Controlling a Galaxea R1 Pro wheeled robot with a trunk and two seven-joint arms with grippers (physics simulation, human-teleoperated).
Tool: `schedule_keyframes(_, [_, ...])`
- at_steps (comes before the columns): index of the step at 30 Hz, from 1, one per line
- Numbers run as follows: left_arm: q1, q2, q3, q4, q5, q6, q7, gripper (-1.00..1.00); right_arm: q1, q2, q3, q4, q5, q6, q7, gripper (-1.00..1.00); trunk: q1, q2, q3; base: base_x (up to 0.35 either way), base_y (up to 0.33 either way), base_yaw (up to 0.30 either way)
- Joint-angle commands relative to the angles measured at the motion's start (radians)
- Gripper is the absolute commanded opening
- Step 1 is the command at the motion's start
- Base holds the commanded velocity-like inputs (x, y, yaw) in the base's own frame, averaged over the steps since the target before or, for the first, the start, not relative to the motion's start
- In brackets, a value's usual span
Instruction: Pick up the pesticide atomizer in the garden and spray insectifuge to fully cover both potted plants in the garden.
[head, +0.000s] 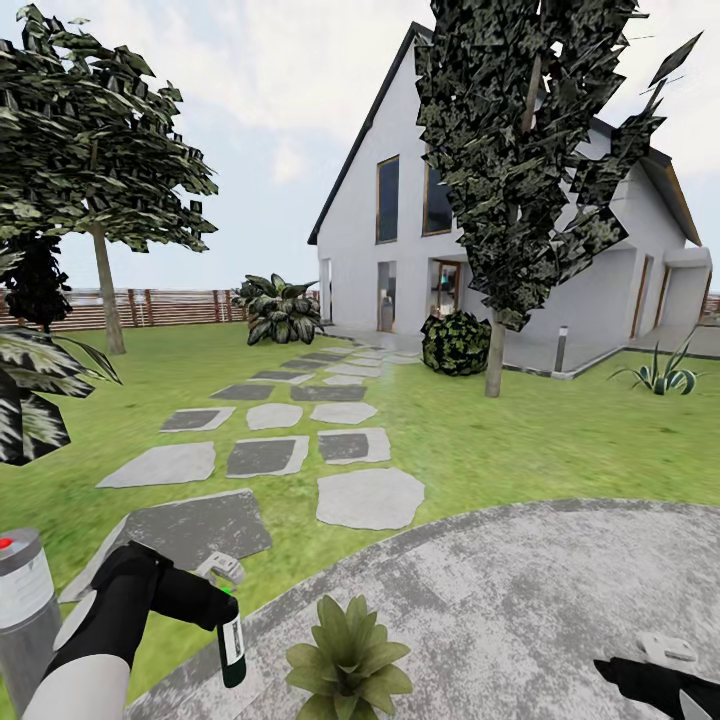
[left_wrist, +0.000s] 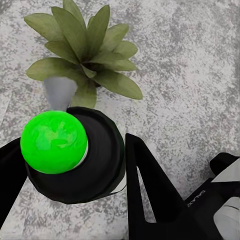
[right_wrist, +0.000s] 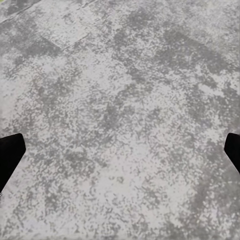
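Our left arm reaches forward and bends down at the wrist, so our left gripper (head: 228, 612) points at the ground, pinching the atomizer (head: 232, 645), which hangs upright with its base low over the patio (head: 520, 600) edge. In the left wrist view the bottle's top (left_wrist: 54, 142) glows green between the black fingers (left_wrist: 150, 185). One plant (head: 348, 660) sits on the patio just beside the bottle. Our right gripper (head: 668, 668) hovers low over bare stone (right_wrist: 120, 120), fingers spread wide. A grey post (head: 25, 610) stands near our left arm.

Home garden: lawn (head: 560, 440), house (head: 400, 220), stone patio (head: 520, 600).
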Motion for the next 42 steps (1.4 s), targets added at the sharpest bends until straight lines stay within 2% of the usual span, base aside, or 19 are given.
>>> schedule_keyframes(1, [-0.001,-0.001,-0.003,-0.001,-0.008,0.011,-0.009,-1.00,-0.001,0.000,-0.004,-0.001,-0.009,0.006,0.004,1.00,0.000,-0.001,-0.001,0.000,0.000,-0.001])
schedule_keyframes(3, [0.000,-0.001,-0.019,-0.001,-0.027,0.011,-0.009,-1.00,-0.001,-0.001,-0.004,-0.001,-0.010,0.008,0.004,1.00,0.000,-0.001,-0.001,0.000,0.000,0.000])
schedule_keyframes(6, [0.000,-0.002,-0.041,-0.001,-0.104,0.011,-0.009,-1.00,-0.001,-0.001,-0.005,0.001,-0.012,0.009,0.002,1.00,0.000,-0.001,-0.003,0.000,0.000,0.000])
schedule_keyframes(8, [0.000,-0.003,-0.046,-0.001,-0.121,0.012,-0.010,-1.00,-0.001,-0.001,-0.005,0.001,-0.013,0.008,0.002,1.00,0.000,-0.001,-0.006,0.000,0.000,0.000])
schedule_keyframes(11, [0.000,-0.003,-0.048,-0.001,-0.132,0.012,-0.010,-1.00,-0.001,-0.001,-0.005,0.002,-0.013,0.008,0.005,1.00,0.000,-0.001,-0.011,0.000,0.000,0.000])
schedule_keyframes(20, [0.001,-0.002,-0.047,0.001,-0.135,0.011,-0.009,-1.00,-0.001,-0.001,-0.005,0.004,-0.013,0.008,0.002,1.00,0.000,-0.001,-0.025,0.001,0.000,0.000])
schedule_keyframes(25, [0.001,-0.002,-0.053,0.079,-0.136,0.012,-0.010,-1.00,-0.001,-0.001,-0.005,0.004,-0.013,0.008,0.001,1.00,0.000,-0.001,-0.033,0.154,0.000,0.000])
schedule_keyframes(37, [0.000,-0.002,-0.055,0.093,-0.140,0.011,-0.008,-1.00,-0.001,0.001,-0.005,0.004,-0.013,0.009,-0.002,1.00,0.000,-0.001,-0.044,0.076,0.000,0.000])
schedule_keyframes(39, [0.000,0.000,-0.055,0.093,-0.152,0.010,-0.007,-1.00,-0.001,0.001,-0.005,0.004,-0.013,0.009,-0.001,1.00,0.000,-0.001,-0.046,0.000,0.000,0.000])
schedule_keyframes(42, [0.000,0.001,-0.055,0.093,-0.206,0.009,-0.005,-1.00,-0.001,0.001,-0.005,0.004,-0.013,0.009,0.000,1.00,0.000,-0.001,-0.050,0.000,0.000,0.000])
